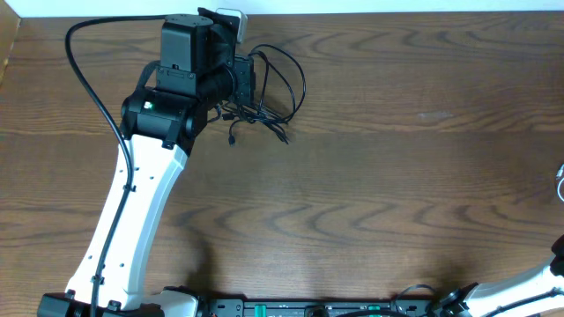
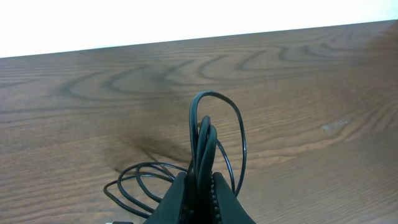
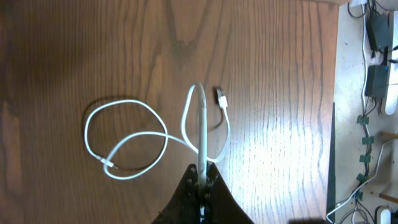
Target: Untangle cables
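Note:
The black cable (image 1: 280,84) hangs in loose loops above the back of the table, from my left gripper (image 1: 245,81). In the left wrist view my left gripper (image 2: 200,186) is shut on a bundle of black cable (image 2: 205,137) loops that stand up from the jaws; more loops hang above the wood. The white cable (image 3: 134,140) shows in the right wrist view, looped on the table with a plug (image 3: 221,98) at one end. My right gripper (image 3: 200,180) is shut on a strand of it. The right gripper is outside the overhead view; a bit of white cable (image 1: 560,183) shows at the right edge.
The wooden table (image 1: 397,176) spreads wide between the arms. The left arm (image 1: 132,211) crosses the left side. The table's far edge (image 2: 186,43) meets a white wall. Past the table's right edge (image 3: 336,93) lie power adapters and cords (image 3: 376,37).

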{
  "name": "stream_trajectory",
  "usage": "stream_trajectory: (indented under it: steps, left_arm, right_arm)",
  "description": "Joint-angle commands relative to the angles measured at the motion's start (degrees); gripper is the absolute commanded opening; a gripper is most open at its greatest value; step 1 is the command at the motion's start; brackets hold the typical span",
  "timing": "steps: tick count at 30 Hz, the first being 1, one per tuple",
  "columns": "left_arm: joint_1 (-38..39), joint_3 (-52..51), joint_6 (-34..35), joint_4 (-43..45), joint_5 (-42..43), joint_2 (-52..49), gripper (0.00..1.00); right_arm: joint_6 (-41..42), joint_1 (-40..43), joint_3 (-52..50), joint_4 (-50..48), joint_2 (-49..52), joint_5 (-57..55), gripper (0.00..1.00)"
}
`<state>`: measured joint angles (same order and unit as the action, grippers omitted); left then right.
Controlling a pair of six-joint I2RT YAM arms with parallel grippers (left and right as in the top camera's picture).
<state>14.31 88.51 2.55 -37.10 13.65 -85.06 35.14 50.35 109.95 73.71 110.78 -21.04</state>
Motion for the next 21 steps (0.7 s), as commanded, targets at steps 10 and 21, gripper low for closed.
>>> stream_trajectory:
  steps: [10, 21]
  left_arm:
    - [-0.1, -0.3, -1.0, 0.7, 2.6, 1.7, 0.08]
    - [-0.1, -0.3, -1.0, 0.7, 2.6, 1.7, 0.08]
  right_arm:
    - [1.3, 0.2, -0.2, -0.2, -0.2, -1.1, 0.5]
    - [-10.0, -1.9, 0.0, -4.8, -3.3, 16.7, 0.62]
